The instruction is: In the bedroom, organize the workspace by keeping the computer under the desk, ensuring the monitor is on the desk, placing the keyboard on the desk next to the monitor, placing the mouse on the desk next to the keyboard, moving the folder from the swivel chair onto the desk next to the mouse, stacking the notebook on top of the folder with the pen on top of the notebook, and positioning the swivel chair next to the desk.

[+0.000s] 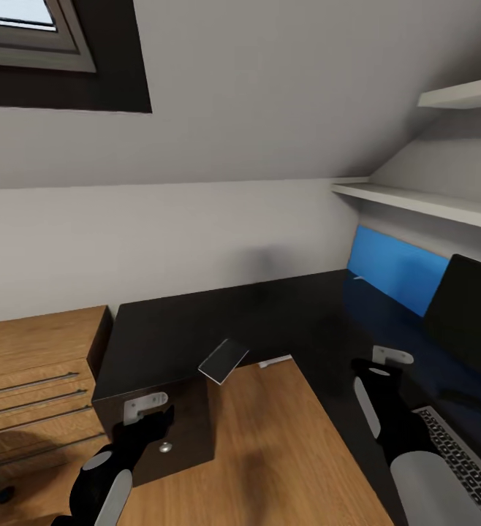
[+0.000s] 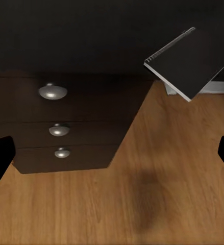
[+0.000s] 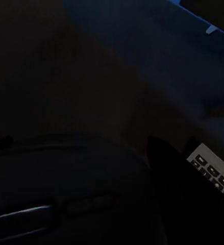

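The grey notebook (image 1: 224,360) (image 2: 191,61) sits tilted at the inner edge of the black desk (image 1: 270,314), partly out over the wood floor, with no gripper touching it. My left gripper (image 1: 149,413) (image 2: 112,158) is open and empty, in front of the desk's drawer unit (image 1: 175,431) and below the notebook. A blue panel runs along the wall at the back right of the desk, beside the black monitor (image 1: 466,314). The keyboard (image 1: 460,460) (image 3: 211,166) lies on the desk by my right forearm. My right gripper (image 1: 378,367) hovers over the dark desktop, its jaws lost in shadow.
A low light-wood cabinet (image 1: 36,365) stands left of the desk. White wall shelves (image 1: 423,201) run above the blue panel and monitor. Three silver knobs (image 2: 53,92) mark the drawer fronts. Wood floor (image 1: 270,453) fills the desk's inner corner.
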Motion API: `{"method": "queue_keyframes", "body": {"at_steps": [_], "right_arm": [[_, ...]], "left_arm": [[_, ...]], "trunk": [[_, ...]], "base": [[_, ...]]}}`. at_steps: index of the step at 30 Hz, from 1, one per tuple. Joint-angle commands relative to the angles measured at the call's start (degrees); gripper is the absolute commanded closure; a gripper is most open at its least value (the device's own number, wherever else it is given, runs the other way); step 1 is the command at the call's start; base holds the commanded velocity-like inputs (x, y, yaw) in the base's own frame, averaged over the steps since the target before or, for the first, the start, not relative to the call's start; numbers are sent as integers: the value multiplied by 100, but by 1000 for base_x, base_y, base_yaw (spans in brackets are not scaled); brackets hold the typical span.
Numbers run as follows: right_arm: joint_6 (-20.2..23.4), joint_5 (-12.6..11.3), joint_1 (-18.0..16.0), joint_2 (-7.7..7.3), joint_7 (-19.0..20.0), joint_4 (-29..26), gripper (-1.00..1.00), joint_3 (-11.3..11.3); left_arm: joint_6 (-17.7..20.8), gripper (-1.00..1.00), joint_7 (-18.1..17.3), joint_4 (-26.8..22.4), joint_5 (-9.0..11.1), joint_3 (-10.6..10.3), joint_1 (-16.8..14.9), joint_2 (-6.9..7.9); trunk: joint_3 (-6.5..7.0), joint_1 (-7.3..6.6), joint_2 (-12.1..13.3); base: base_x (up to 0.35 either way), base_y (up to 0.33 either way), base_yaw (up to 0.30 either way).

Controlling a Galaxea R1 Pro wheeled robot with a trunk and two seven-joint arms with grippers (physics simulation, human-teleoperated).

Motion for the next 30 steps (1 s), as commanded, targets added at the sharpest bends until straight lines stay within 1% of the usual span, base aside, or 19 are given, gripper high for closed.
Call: {"method": "queue_keyframes", "body": {"at_steps": [1,5,7,8,10,11,12,13,14,15,16,17,20,21,22,24,25,26,30], "right_arm": [[9,-32,-4,-6,-35,1,100,37],[-83,-17,-4,-28,-22,96,100,355],[-101,-14,-4,-47,-17,119,100,429],[-109,-14,-4,-84,-13,131,100,459],[-154,-20,-4,-235,80,242,100,489],[-235,-20,-7,-328,218,378,100,495],[-294,-18,-8,-376,307,460,100,497],[-478,-15,-15,-489,534,686,100,499],[-771,-12,-31,-642,836,1035,100,500],[-968,-11,-44,-728,1002,1266,100,502],[-1149,-9,-55,-790,1131,1479,100,504],[-1232,-7,-60,-814,1183,1575,100,504],[-1699,25,-106,-884,1348,1961,100,506],[-1895,78,-120,-897,1414,2065,100,509],[-1979,119,-125,-902,1454,2107,100,510],[-2199,350,-141,-915,1657,2277,100,510],[-2343,526,-147,-939,1807,2421,100,508],[-2498,638,-150,-965,1894,2529,100,507],[-2642,735,-193,-1046,1973,2648,100,501]], "left_arm": [[17,-100,54,-8,61,-6,-5,0],[19,-100,54,-6,61,-7,-5,0],[18,-100,54,-4,61,-7,-5,0],[18,-100,54,-4,61,-7,-5,0],[18,-100,54,-2,61,-7,-5,0],[18,-100,54,-3,61,-7,-5,0],[18,-100,54,-3,61,-7,-5,0],[18,-100,54,-1,61,-7,-5,0],[18,-100,54,-1,61,-6,-5,0],[18,-100,54,0,61,-7,-5,0],[18,-100,54,0,61,-7,-5,0],[18,-100,54,0,61,-7,-5,0],[18,-100,54,0,61,-7,-5,0],[18,-100,54,0,61,-7,-5,0],[18,-100,54,0,61,-7,-5,0],[18,-100,54,0,61,-7,-5,0],[18,-100,54,0,61,-7,-5,0],[18,-100,54,0,61,-7,-5,0],[18,-100,54,0,61,-7,-5,0]], "trunk": [[-9,2,-8],[-9,2,-8],[-9,2,-8],[-9,2,-8],[-9,2,-8],[-9,2,-8],[-9,2,-8],[-9,2,-8],[-9,2,-8],[-9,2,-8],[-9,2,-8],[-9,2,-8],[-9,2,-8],[-9,2,-8],[-9,2,-8],[-9,2,-8],[-9,2,-8],[-9,2,-8],[-9,2,-8]], "base": [[13,-125,0],[5,-50,0],[2,-15,0],[1,-9,0],[0,-5,0],[0,-2,0],[0,-2,0],[0,-1,0],[0,0,0],[0,0,0],[0,0,0],[0,0,0],[0,0,0],[0,0,0],[0,0,0],[0,0,0],[0,0,0],[0,0,0],[81,-12,0]]}}
